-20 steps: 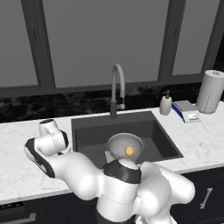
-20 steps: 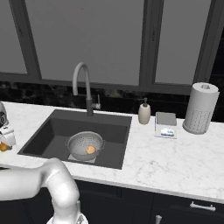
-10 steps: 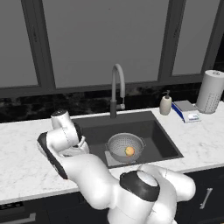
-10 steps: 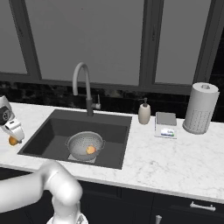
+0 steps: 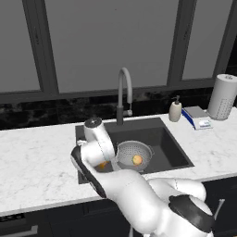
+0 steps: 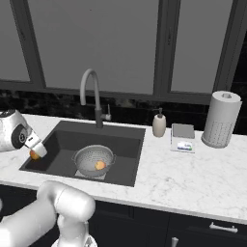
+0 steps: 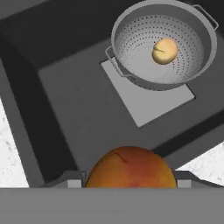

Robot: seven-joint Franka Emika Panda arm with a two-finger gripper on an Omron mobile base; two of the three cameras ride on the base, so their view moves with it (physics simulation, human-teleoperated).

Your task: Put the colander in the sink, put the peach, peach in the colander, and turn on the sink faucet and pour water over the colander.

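Note:
The grey colander (image 5: pixel 126 152) (image 6: pixel 86 161) (image 7: pixel 136 38) stands in the dark sink (image 5: pixel 167 144) (image 6: pixel 121 139) (image 7: pixel 74 100), partly on the paler square. Inside it lies the paler peach (image 5: pixel 137 160) (image 6: pixel 100 165) (image 7: pixel 165 50). My gripper (image 5: pixel 102 163) (image 6: pixel 34 153) (image 7: pixel 130 178) is shut on the deep orange peach (image 5: pixel 102 165) (image 6: pixel 34 155) (image 7: pixel 131 168). It hovers over the sink's left part, left of the colander and apart from it. The gooseneck faucet (image 5: pixel 124 92) (image 6: pixel 91 91) rises behind the basin, and no stream runs from it.
A soap dispenser (image 5: pixel 175 110) (image 6: pixel 159 124), a small scale (image 5: pixel 196 115) (image 6: pixel 182 137) and a tall white dotted cylinder (image 5: pixel 222 97) (image 6: pixel 221 119) stand on the marble counter right of the sink. Dark windows line the back wall.
My arm has swung right from above the left counter to over the sink's left part, carrying the deep orange peach. The colander and the paler peach have stayed put.

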